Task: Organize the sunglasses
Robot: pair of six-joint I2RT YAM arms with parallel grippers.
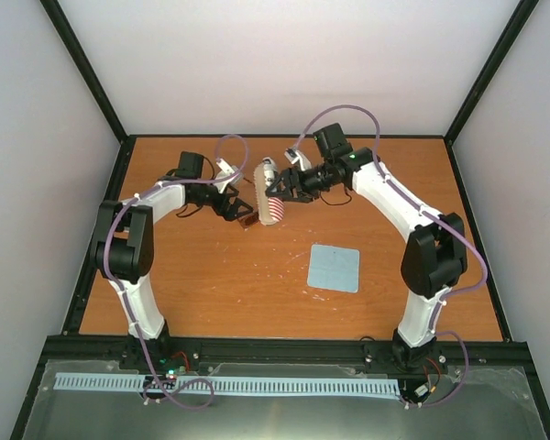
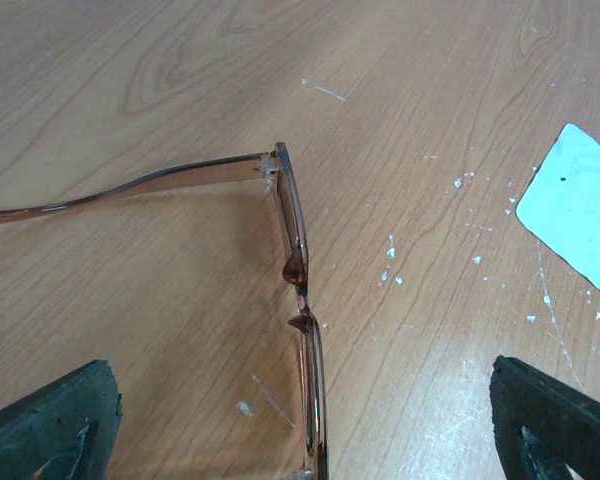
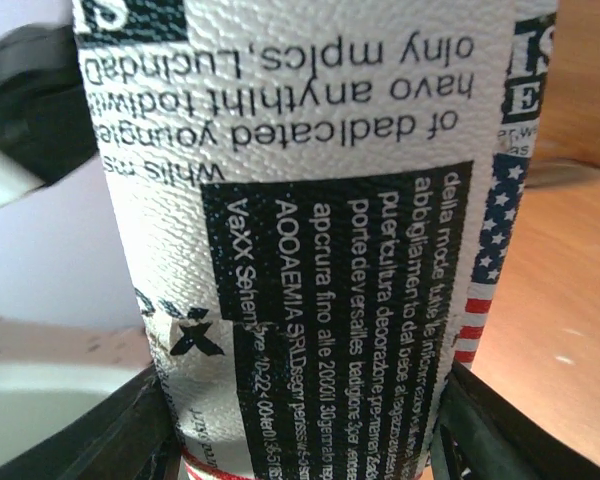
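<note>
A light blue cloth (image 1: 335, 268) lies nearest on the table (image 1: 211, 284); further back the sunglasses (image 2: 300, 270) rest on the wood, one temple arm unfolded, below the wide-open fingers (image 2: 50, 420) of the left gripper (image 1: 240, 212); just beyond, the right gripper (image 1: 280, 192) clamps the printed case (image 3: 310, 200) tightly between its jaws.

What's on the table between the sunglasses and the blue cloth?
Only bare wooden table with small white specks, between the sunglasses and the blue cloth. The left wrist view shows it.
</note>
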